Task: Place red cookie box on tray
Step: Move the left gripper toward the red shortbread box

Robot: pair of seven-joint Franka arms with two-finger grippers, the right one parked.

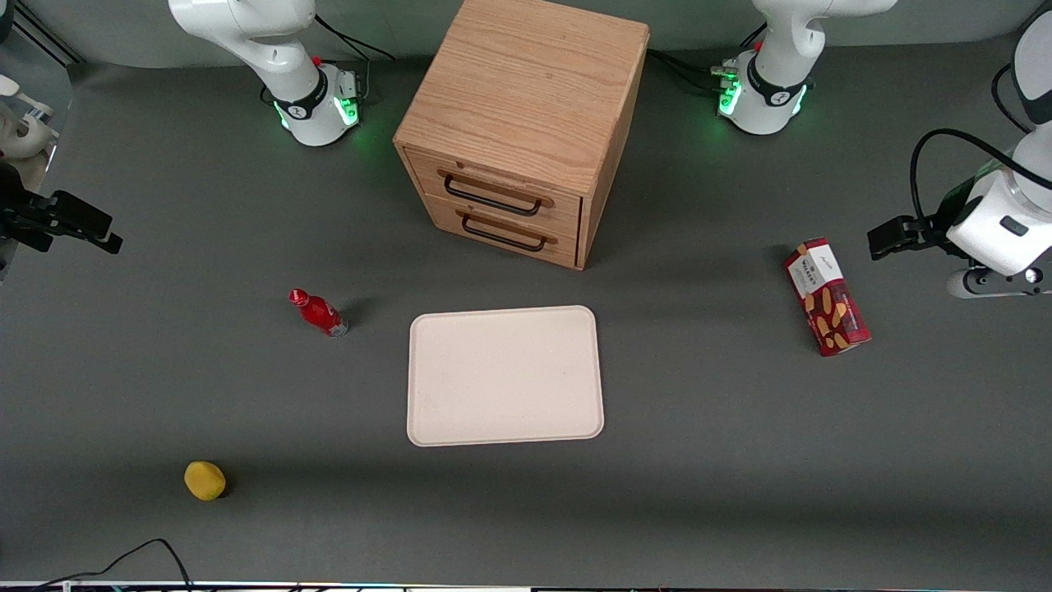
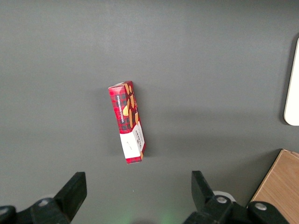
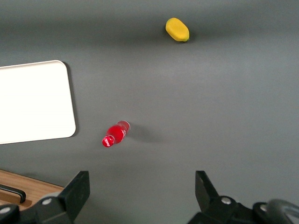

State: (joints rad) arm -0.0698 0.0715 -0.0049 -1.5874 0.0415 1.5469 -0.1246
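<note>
grey tabletop is seen; red cookie box [image 1: 825,297] lies at frame right, untouched, tray [image 1: 505,376] bare at centre, gripper [image 1: 889,237] spread wide, empty, nothing yet done

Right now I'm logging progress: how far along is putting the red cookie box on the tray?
Nothing is done yet. The red cookie box lies flat on the table toward the working arm's end, and the tray holds nothing. In hand: the gripper hangs open above the box, apart from it. Left: descending, grasping, carrying, placing.
</note>
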